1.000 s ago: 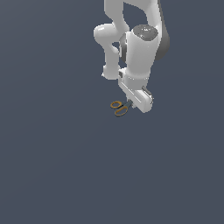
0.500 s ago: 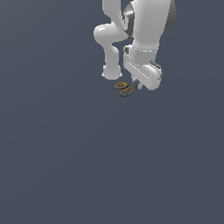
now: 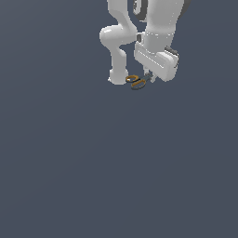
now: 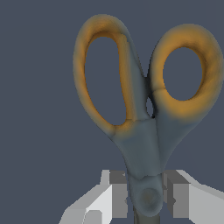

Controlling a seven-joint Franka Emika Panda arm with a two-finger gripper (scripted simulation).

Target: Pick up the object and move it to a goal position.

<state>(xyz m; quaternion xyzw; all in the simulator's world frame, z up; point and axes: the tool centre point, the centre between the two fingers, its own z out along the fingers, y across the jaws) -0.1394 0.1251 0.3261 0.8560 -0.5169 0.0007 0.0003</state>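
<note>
Scissors [image 4: 144, 144] are in the grasp. In the wrist view the two fingers [image 4: 114, 192] sit on either side of the pivot area, pads close to the dark metal just below the handles, with a narrow gap visible between right pad and metal. The fingers are nearly closed, spread only by the thickness of the scissors at the pivot.

Both orange-yellow loops lie toward the top of the picture, clear of the fingers. The blades run back under the gripper [image 4: 146, 199] and are out of view. Judgement: gripping at the pivot makes sense, since it is the thickest and stiffest part and lies near the balance point, so the loops should not swing the tool round.

In the exterior view the scissors [image 3: 135, 82] hang just under the white gripper [image 3: 149, 76], close beside the arm's base [image 3: 117, 76]. Whether they are clear of the counter [image 3: 116, 176] cannot be told from this angle; no shadow or gap reads clearly.

No goal marker shows in either view. Judgement: pick appears complete, carry to goal outstanding. Risk: the thin part could rotate between flat pads.
</note>
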